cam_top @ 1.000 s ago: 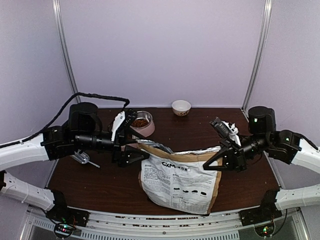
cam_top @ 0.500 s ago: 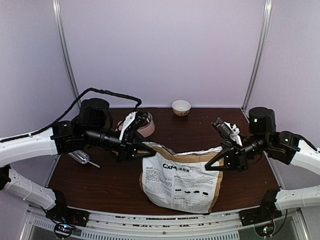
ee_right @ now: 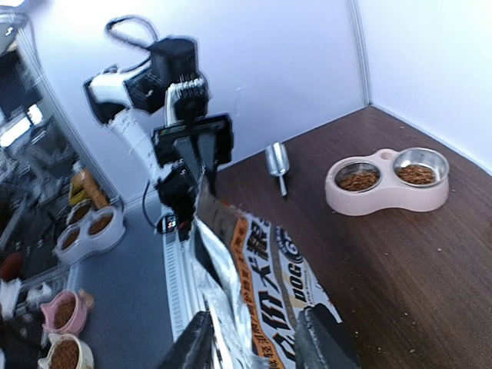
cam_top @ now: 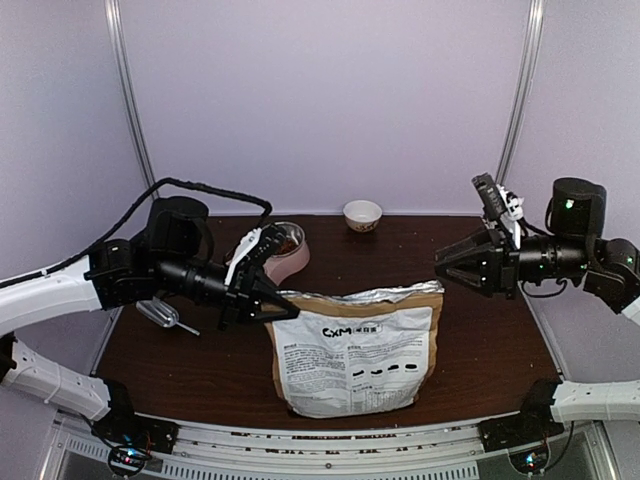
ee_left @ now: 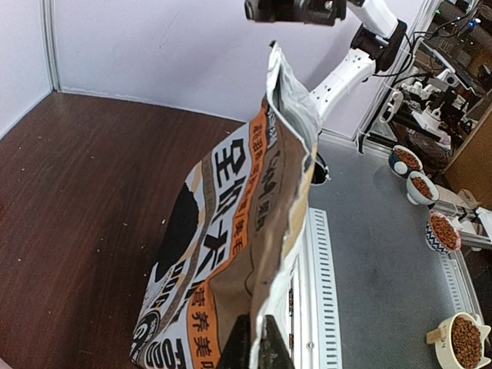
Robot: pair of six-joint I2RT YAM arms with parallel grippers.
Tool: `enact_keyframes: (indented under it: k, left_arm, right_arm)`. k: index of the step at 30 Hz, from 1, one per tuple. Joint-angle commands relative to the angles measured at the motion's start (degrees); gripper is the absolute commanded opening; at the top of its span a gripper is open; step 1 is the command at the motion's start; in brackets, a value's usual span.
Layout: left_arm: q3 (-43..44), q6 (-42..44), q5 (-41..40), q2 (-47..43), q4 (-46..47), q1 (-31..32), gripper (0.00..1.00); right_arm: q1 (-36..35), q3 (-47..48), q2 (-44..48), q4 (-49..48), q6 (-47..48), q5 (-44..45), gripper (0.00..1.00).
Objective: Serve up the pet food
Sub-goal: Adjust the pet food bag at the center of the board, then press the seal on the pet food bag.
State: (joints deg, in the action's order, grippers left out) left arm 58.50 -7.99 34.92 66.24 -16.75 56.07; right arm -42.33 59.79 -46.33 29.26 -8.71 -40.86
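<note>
Right fingers (cam_top: 460,263) backed off, parted; left fingers (cam_top: 268,300) pinch bag (cam_top: 355,350) corner; right wrist shows kibble (ee_right: 357,181) in feeder (ee_right: 384,201).

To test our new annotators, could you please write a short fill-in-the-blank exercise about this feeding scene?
The left gripper is ___ on the top edge of the bag.
The right gripper has its jaws ___.
The pink feeder has ___ metal bowls, both holding kibble.
Missing words: shut; open; two.
</note>
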Motion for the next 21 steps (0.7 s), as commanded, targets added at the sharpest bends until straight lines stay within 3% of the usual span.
enact_keyframes:
  k: [1, 8, 13, 16, 21]
  left_arm:
    - [8.33, 2.77, 0.85, -1.29, -1.48, -0.83, 0.00]
    - [9.77, 4.73, 4.20, 0.34, -2.27, -6.25, 0.00]
    - [9.85, 6.07, 8.25, 1.61, -1.88, -7.47, 0.00]
    - [9.80, 8.39, 8.57, 2.47, -2.31, -7.72, 0.00]
    - [9.58, 11.81, 10.24, 4.08, -2.46, -8.24, 0.00]
  right_arm:
    - [0.40, 3.74, 0.00, 5.26, 2.46, 14.62, 0.51]
    - [-1.86, 12.25, -7.21, 9.46, 1.37, 18.08, 0.82]
    - [-11.65, 16.28, -11.20, 9.16, 1.16, 27.03, 0.94]
    - [-15.32, 19.63, -15.64, 10.84, 1.93, 25.46, 0.99]
    - [-20.53, 28.31, -25.03, 19.11, 6.78, 29.01, 1.00]
